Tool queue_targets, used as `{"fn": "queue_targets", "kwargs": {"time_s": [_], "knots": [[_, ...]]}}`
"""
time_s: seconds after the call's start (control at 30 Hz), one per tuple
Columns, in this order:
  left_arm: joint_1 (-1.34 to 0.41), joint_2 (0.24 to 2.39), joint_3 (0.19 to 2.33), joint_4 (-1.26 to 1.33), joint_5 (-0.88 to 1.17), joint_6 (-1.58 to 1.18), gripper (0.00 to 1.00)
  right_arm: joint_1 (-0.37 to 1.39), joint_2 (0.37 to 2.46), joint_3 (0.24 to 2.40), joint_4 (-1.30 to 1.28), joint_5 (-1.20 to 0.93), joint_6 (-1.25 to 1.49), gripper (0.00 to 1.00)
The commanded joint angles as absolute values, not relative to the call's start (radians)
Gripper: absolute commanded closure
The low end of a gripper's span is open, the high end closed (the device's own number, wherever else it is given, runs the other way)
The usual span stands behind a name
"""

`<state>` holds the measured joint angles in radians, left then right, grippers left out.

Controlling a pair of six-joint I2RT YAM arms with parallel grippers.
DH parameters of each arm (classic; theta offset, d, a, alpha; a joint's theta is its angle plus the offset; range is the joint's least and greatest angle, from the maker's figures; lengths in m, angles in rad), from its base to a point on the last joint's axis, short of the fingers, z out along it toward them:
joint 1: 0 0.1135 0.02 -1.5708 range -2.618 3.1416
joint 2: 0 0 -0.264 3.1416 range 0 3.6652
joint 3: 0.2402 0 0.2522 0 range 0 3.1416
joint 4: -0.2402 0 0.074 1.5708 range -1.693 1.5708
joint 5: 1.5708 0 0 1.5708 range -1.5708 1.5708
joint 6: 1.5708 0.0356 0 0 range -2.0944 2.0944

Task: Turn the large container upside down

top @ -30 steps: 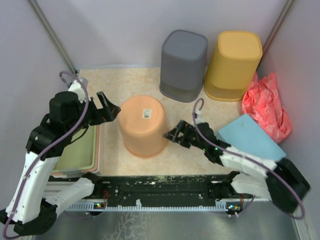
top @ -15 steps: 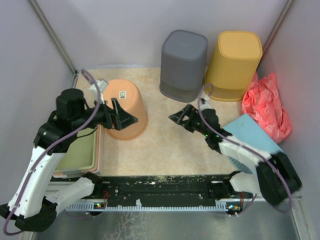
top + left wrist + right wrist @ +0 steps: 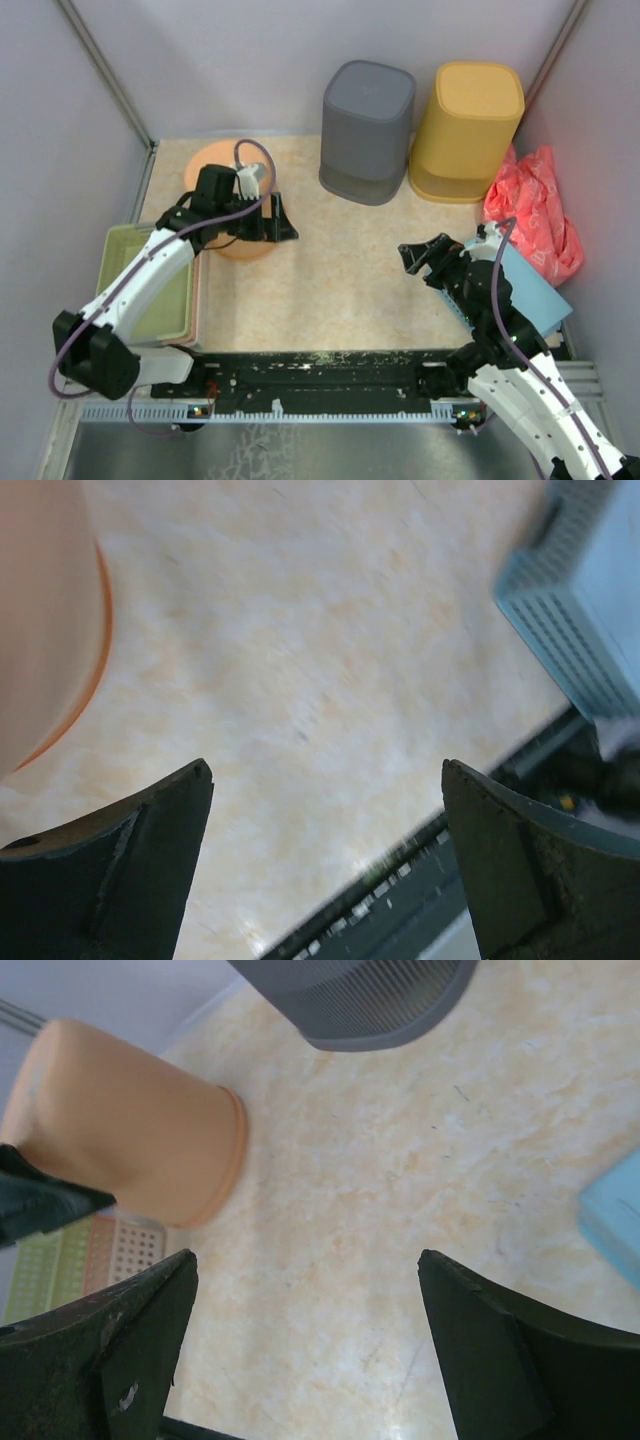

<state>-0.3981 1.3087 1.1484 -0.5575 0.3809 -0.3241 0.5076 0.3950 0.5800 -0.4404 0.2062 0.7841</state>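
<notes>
Orange container (image 3: 130, 1130) stands rim-down in right wrist view, mostly hidden overhead; right of it, left gripper (image 3: 325, 770) and right gripper (image 3: 307, 1257) gape empty.

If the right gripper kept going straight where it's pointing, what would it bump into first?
Probably the bare tabletop, since the right gripper seems tilted downward. The orange container sits left of that line, though depth is hard to judge.
</notes>
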Motion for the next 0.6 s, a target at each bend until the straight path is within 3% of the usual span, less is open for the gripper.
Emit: {"fn": "queue_targets", "kwargs": {"time_s": [0.0,0.3,0.47,0.57], "knots": [[-0.228,1.478,1.253,-0.387,0.251,-0.329,0.0,0.507,0.409,0.638,-0.534,0.276,0.734,0.08],[-0.024,1.644,1.43,-0.362,0.177,-0.354,0.0,0.507,0.384,0.672,-0.585,0.273,0.721,0.08],[-0.039,1.571,1.477,-0.473,0.18,-0.288,0.0,0.507,0.366,0.662,-0.595,0.283,0.715,0.08],[-0.145,1.463,1.465,-0.593,-0.045,-0.222,0.0,0.507,0.378,0.646,-0.564,0.268,0.714,0.08]]}}
